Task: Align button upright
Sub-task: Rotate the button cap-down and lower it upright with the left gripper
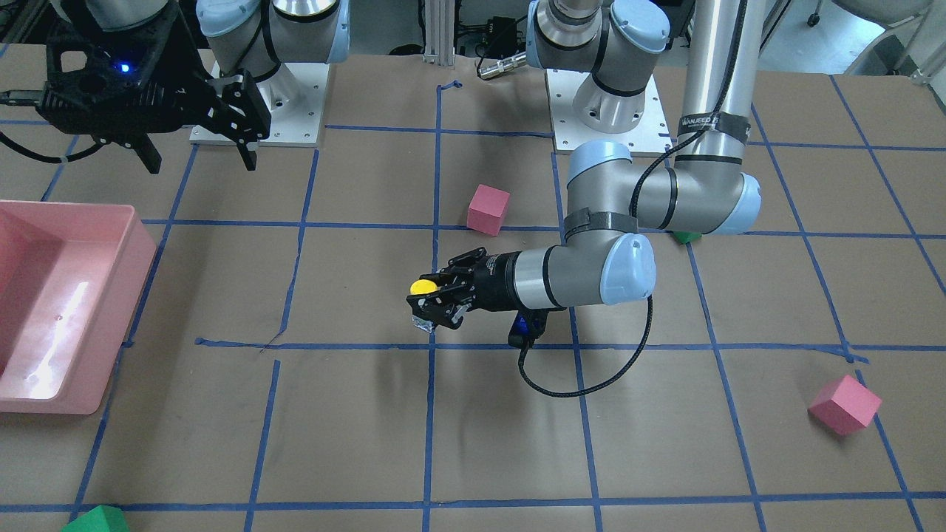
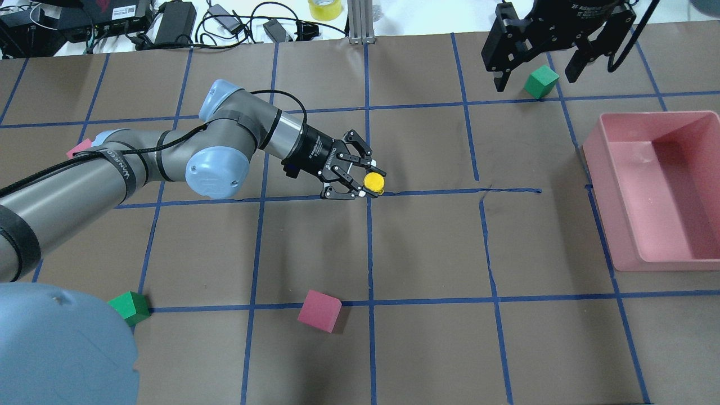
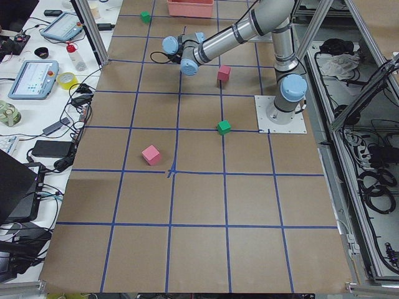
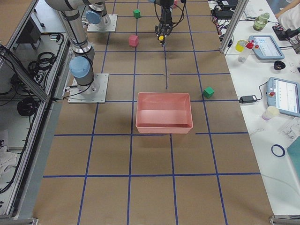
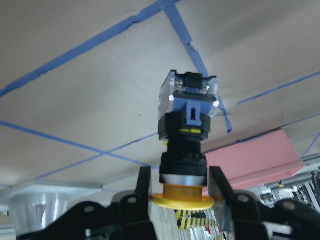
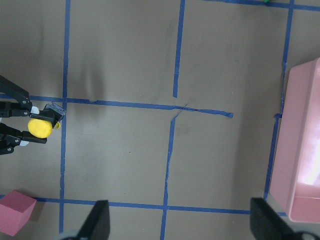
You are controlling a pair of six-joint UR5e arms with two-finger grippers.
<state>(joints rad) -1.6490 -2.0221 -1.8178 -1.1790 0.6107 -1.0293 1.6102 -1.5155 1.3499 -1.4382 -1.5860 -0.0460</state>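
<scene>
The button (image 1: 423, 287) has a round yellow cap, a black body and a clear greyish base. My left gripper (image 1: 432, 301) is shut on it just below the cap, near the table's middle by a blue tape crossing. In the overhead view the cap (image 2: 374, 181) shows between the left gripper's (image 2: 367, 180) fingertips. In the left wrist view the button (image 5: 187, 135) points base-first away from the fingers (image 5: 144, 187), towards the table. My right gripper (image 2: 538, 72) is open and empty, high above the table's far right. It also shows in the front view (image 1: 199, 157).
A pink bin (image 2: 596, 169) stands at the right. Pink cubes (image 2: 319, 310) (image 2: 79, 149) and green cubes (image 2: 541, 80) (image 2: 130, 307) lie scattered on the brown paper. Cables and power bricks (image 2: 174, 22) lie beyond the far edge.
</scene>
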